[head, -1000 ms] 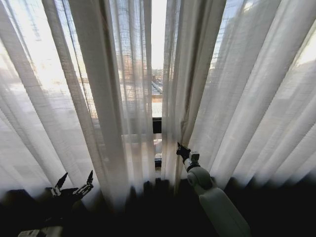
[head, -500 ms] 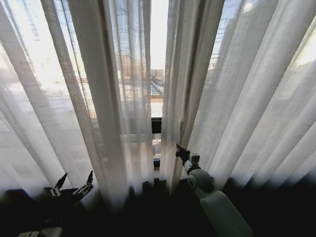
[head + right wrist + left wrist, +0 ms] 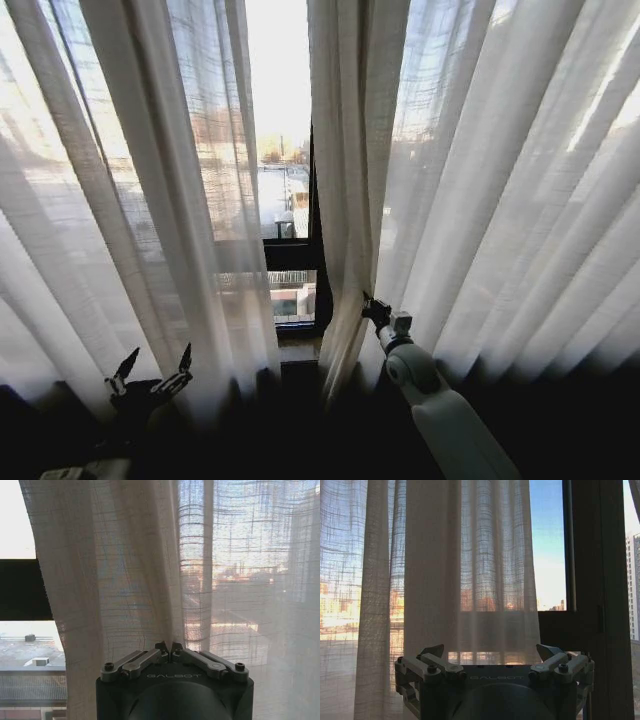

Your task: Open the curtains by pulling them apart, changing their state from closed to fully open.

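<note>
Two curtains (image 3: 190, 180) hang parted; right claw (image 3: 370, 306) pinches the right panel's edge (image 3: 125, 595), left claw (image 3: 150, 372) spread wide, apart from the fabric.

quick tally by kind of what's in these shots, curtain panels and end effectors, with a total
curtain panels: 2, the left panel and the right panel, a gap of bare window between them
end effectors: 2, the left end effector open and low in front of the left panel, the right end effector shut on the right panel's inner edge
total: 4
</note>
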Motion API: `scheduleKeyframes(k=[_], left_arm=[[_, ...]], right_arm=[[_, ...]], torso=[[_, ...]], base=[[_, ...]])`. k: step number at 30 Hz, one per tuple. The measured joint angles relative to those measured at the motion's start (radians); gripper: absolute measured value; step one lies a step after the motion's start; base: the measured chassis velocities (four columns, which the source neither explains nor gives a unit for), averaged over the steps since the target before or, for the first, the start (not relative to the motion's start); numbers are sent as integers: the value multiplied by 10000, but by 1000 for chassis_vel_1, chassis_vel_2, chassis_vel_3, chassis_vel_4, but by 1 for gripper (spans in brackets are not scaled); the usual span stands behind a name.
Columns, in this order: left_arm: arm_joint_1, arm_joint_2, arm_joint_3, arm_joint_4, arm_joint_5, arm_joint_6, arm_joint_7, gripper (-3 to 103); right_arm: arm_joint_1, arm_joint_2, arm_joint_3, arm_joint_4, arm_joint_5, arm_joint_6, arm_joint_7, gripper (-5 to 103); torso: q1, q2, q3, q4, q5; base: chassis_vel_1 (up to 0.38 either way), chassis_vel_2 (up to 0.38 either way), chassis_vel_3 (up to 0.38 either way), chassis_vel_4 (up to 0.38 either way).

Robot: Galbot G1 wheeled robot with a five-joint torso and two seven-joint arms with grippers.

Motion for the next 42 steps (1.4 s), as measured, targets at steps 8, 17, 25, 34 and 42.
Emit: scheduleKeyframes(k=[8, 17, 25, 34, 42], left_arm=[[36, -5, 35, -88, 34, 5, 17, 100], [99, -4, 41, -92, 38, 31, 32, 100], [209, -1, 38, -92, 10, -74, 47, 100], [226, 0, 88, -92, -12, -158, 59, 100], [158, 0, 97, -91, -21, -155, 65, 100]], right_arm=[[-139, -74, 262, 102, 37, 32, -3, 0], [-356, -146, 571, 308, 129, 123, 0, 0], [-643, -216, 826, 578, 145, 221, 36, 0], [-922, -386, 1200, 793, 215, 223, 66, 0], [-943, -445, 1244, 837, 304, 222, 220, 0]], torso=[[0, -1, 0, 0, 5], [-3, 0, 0, 1, 0], [0, -1, 0, 0, 0], [-2, 0, -1, 0, 2], [-1, 0, 0, 0, 0]], base=[[-346, -354, 358, 355], [-362, -363, 351, 368], [-354, -340, 350, 339], [-355, -364, 350, 365], [-344, -344, 357, 349]])
